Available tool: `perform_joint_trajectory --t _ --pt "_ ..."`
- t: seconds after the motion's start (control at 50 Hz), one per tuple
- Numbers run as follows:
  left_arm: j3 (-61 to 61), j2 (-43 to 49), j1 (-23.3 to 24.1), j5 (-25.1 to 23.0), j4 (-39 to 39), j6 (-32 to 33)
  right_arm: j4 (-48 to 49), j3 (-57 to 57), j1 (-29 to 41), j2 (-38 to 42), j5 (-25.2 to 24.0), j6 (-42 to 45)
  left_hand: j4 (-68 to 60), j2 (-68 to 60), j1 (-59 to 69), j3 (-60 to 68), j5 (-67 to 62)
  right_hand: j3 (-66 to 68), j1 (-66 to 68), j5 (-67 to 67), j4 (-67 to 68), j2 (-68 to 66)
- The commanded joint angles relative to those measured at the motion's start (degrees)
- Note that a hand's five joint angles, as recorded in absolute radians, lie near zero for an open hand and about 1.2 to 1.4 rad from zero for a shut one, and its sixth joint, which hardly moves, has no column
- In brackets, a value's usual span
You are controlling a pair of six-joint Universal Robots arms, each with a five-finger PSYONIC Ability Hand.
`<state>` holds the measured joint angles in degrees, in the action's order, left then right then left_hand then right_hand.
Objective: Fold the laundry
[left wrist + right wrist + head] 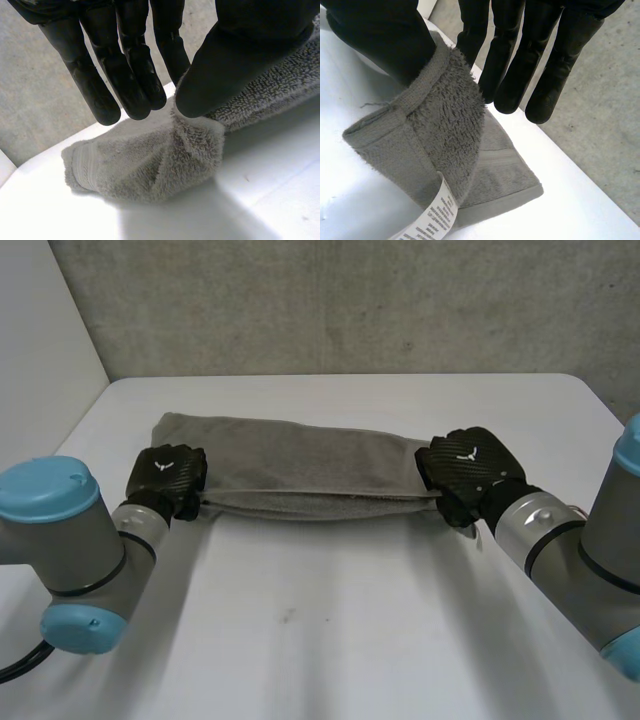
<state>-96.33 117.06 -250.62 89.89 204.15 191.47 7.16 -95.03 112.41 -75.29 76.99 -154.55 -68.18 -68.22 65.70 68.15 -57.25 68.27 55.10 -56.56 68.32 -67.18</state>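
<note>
- Head view: a grey towel (pixel 300 465) is lying folded into a long band across the far half of the white tabletop (pixel 330 640), running parallel to the far edge and well clear of the near edge.
- The left hand (pixel 165 478) is sitting at the towel's left end, and the right hand (pixel 465 468) is sitting at its right end. Both are pinching the cloth above the tabletop.
- The band's near edge is stretching in a fairly straight line between the two hands.
- Left wrist view: the left hand is pinching the towel (pixel 150 160). Its thumb is pressing down on a raised ridge of cloth, with one finger behind that ridge.
- The other fingers (pixel 125 75) are reaching out nearly straight and close together, hanging above the bunched end of the towel without touching it.
- Right wrist view: the right hand is also gripping the towel (pixel 440 130). Its thumb is lying over the lifted hem, and one finger is meeting the cloth from the other side.
- The remaining fingers (pixel 520 65) are pointing straight out past the fold, clear of the cloth.
- A white label (pixel 435 215) is hanging from the towel's corner under the right hand.
</note>
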Motion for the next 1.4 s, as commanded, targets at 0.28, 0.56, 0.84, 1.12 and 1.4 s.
perform_joint_trajectory --t 0.28,0.56,0.84,1.12,1.4 --pt "10.4 -30.4 -0.7 -9.6 -36.8 6.5 -36.0 19.0 -5.7 -11.3 -0.3 24.9 -11.8 -11.8 14.3 11.8 -12.7 11.7 24.9 -13.4 11.7 -12.8" --pt "12.0 -1.7 -0.6 -8.9 -47.0 22.0 -38.1 20.5 -4.0 10.6 3.9 31.3 -11.8 -11.8 14.3 11.8 -12.7 11.7 24.9 -13.4 11.7 -12.8" --pt "32.6 7.9 -0.6 -4.0 -33.2 22.7 -17.0 35.4 -0.3 17.1 12.6 27.2 -11.8 -11.8 14.3 11.8 -12.7 11.7 24.9 -13.4 11.7 -12.8" --pt "41.0 -3.8 -0.1 -3.0 -5.5 16.5 16.7 34.9 0.8 8.4 15.6 22.1 -11.8 -11.8 14.3 11.8 -12.7 11.7 24.9 -13.4 11.7 -12.8" --pt "7.7 -6.7 -1.3 -7.6 -9.0 14.8 4.8 12.4 0.3 6.5 8.4 20.7 -11.8 -11.8 14.3 11.8 -12.7 11.7 24.9 -13.4 11.7 -12.8"
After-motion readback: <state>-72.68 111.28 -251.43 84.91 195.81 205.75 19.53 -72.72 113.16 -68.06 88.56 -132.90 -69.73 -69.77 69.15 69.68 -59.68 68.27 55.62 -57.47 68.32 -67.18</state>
